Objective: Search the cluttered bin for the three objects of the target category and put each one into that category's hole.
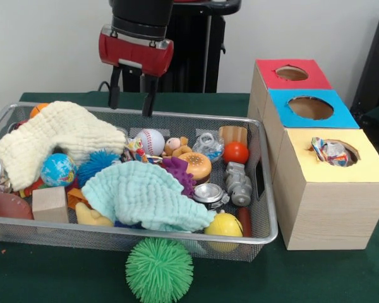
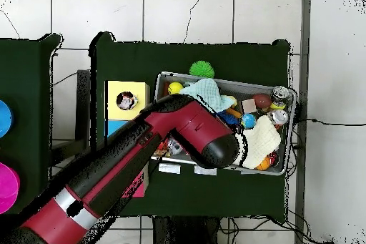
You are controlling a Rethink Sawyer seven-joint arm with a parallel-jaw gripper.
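Observation:
The wire mesh bin (image 1: 265,237) is full of clutter; in the overhead view (image 2: 289,135) my arm covers its left part. One white wad printed red, blue and yellow (image 1: 330,151) sits in the round hole with the yellow surround (image 1: 369,165), also seen from overhead (image 2: 126,101). A small printed scrap (image 1: 135,150) peeks out beside the baseball (image 1: 150,141). My gripper (image 1: 131,108) hangs open and empty above the bin's far rim.
A cream cloth (image 1: 57,136) and a mint cloth (image 1: 145,192) cover much of the bin. A green spiky ball (image 1: 159,270) lies on the table in front of it. Red-surround (image 1: 290,72) and blue-surround (image 1: 309,107) holes sit behind the yellow one.

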